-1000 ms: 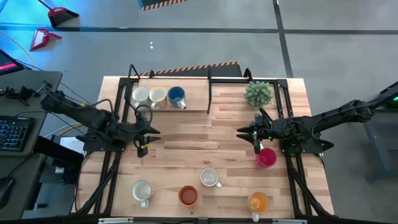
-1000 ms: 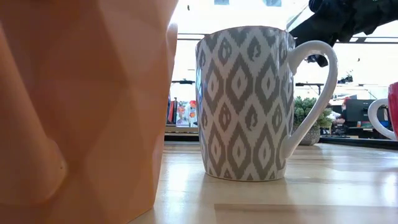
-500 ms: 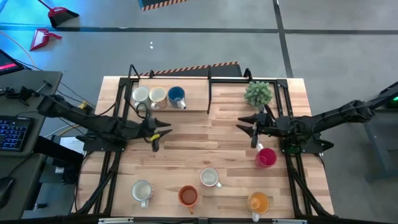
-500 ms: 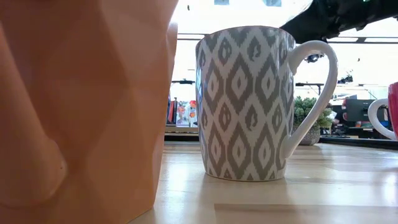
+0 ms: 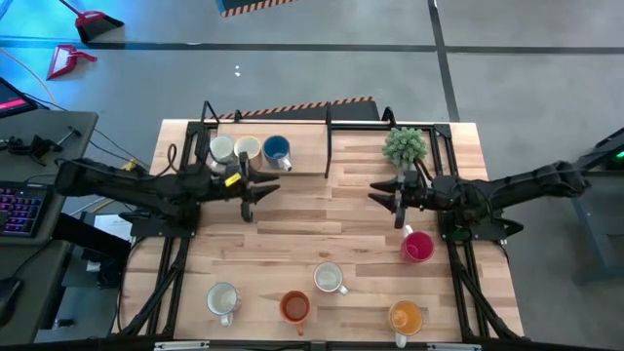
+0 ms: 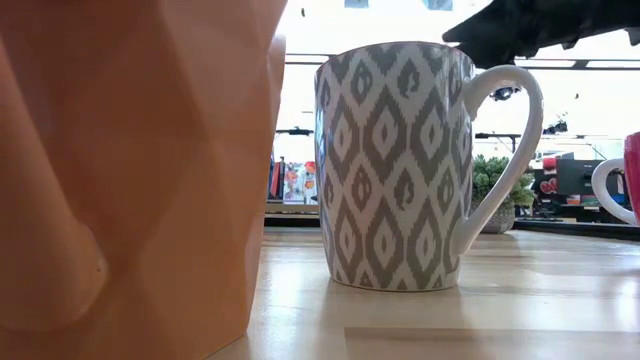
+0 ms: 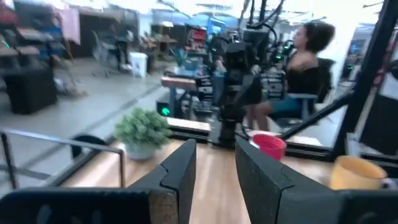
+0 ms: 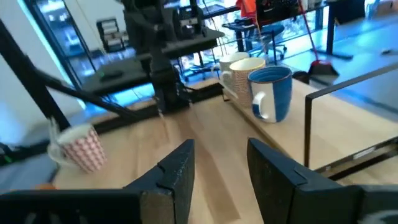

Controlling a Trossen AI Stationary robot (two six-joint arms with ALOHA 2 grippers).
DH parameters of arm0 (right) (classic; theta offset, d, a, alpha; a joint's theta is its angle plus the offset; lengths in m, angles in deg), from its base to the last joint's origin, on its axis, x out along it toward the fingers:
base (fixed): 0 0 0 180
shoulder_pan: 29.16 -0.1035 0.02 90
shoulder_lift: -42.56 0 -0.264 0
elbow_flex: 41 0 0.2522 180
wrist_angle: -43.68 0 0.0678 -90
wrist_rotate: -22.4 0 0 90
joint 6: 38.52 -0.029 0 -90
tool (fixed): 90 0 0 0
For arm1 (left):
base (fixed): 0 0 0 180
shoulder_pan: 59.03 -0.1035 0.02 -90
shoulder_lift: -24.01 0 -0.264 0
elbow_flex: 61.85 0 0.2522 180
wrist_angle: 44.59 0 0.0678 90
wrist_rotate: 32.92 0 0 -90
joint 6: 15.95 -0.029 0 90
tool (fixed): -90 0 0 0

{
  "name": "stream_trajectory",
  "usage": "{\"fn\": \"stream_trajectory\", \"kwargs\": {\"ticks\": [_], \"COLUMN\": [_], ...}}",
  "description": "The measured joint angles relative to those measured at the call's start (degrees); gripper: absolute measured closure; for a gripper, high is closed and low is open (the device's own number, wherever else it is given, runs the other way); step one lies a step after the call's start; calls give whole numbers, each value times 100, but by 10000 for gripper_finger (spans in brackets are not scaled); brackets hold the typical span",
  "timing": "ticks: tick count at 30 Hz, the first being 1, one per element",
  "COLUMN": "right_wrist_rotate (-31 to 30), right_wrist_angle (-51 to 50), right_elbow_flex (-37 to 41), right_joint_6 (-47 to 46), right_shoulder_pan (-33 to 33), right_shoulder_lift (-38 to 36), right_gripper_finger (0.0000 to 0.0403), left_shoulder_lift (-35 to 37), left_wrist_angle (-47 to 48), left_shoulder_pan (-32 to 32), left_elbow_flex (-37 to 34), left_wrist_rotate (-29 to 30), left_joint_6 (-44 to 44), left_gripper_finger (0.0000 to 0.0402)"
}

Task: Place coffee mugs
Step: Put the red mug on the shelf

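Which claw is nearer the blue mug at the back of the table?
The left claw. It hangs open just in front of the blue mug, slightly to its left. The right claw is far across the table, beside the red mug.

No text, label, brand, number or sign can be read in any of the views. The mugs carry only plain colours or simple patterns, without lettering. Shapes in the room beyond the table are too blurred to show any writing.
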Motion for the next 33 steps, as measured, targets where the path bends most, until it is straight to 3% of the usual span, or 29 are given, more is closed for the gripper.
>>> {"fn": "stream_trajectory", "kwargs": {"ticks": [6,11,17,21,25,33], "right_wrist_rotate": [207,607,1711,2269,2619,2702], "right_wrist_angle": [-509,-2124,-4525,-5801,-6970,-7624], "right_elbow_flex": [-351,-1073,-2076,-2821,-3289,-3230], "right_joint_6": [32,165,-82,-464,-1554,-2145], "right_shoulder_pan": [332,672,877,682,485,-286], "right_shoulder_lift": [15,76,74,75,265,1120], "right_gripper_finger": [274,274,274,274,267,242], "left_shoulder_lift": [-232,-271,-138,-139,-140,-138], "left_wrist_angle": [1140,1164,1154,1196,1301,1300], "left_shoulder_pan": [-263,-373,-416,-416,-416,-416], "left_elbow_flex": [247,278,278,277,276,277], "left_wrist_rotate": [-442,-501,-414,-310,-256,-250], "left_joint_6": [176,403,523,491,466,466], "left_gripper_finger": [300,300,300,300,300,300]}}
